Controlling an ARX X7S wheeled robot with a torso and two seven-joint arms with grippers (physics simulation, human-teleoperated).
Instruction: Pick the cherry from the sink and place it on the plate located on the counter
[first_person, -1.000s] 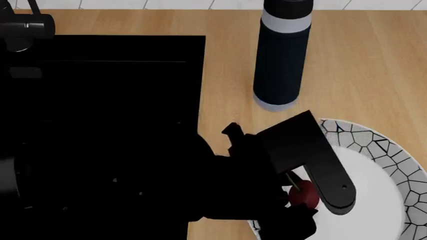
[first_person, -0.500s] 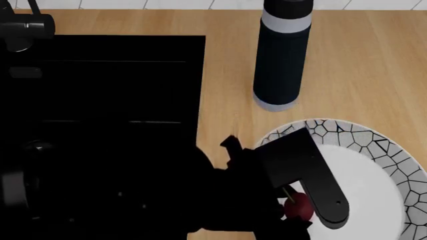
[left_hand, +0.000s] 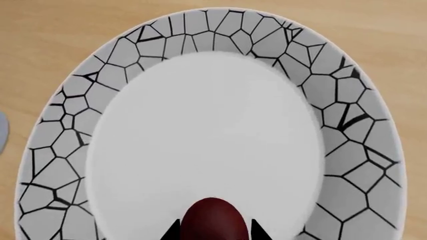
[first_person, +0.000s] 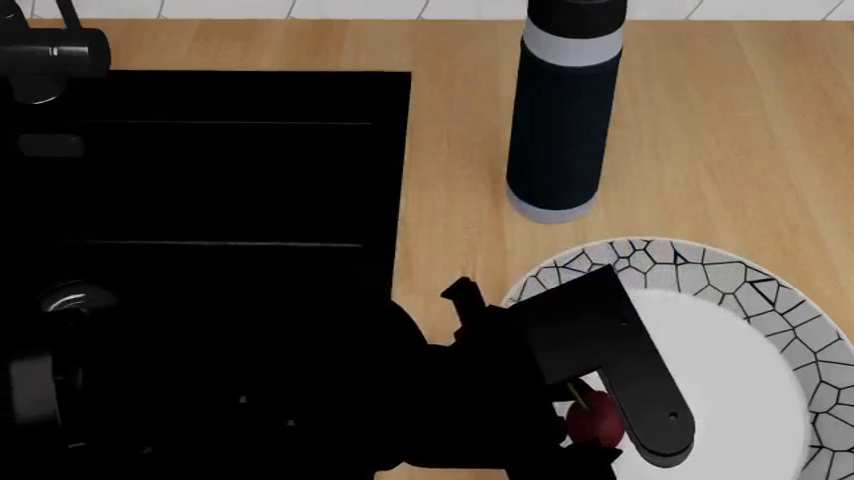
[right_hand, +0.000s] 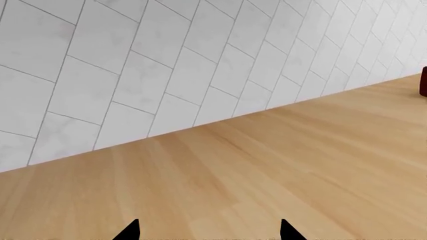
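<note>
The dark red cherry (left_hand: 213, 219) sits between the two black fingertips of my left gripper (left_hand: 213, 233), which is shut on it. It hangs over the white middle of the plate (left_hand: 167, 35), close to the near rim; whether it touches the plate I cannot tell. From the head view, the left gripper (first_person: 601, 432) holds the cherry (first_person: 595, 418) over the left part of the mosaic-rimmed plate (first_person: 747, 282) on the tan counter (first_person: 721, 150). The black sink (first_person: 214, 170) lies to the left. My right gripper (right_hand: 208, 232) is open over bare counter, holding nothing.
A tall dark bottle (first_person: 562, 110) with a grey band stands behind the plate. The black faucet (first_person: 47, 50) is at the sink's far left corner. A white tiled wall (right_hand: 167, 65) backs the counter (right_hand: 280, 165) in the right wrist view.
My left gripper has moved with the cherry toward the front edge of the counter and slightly left, uncovering more of the plate's far rim. The bottle and plate have not moved.
</note>
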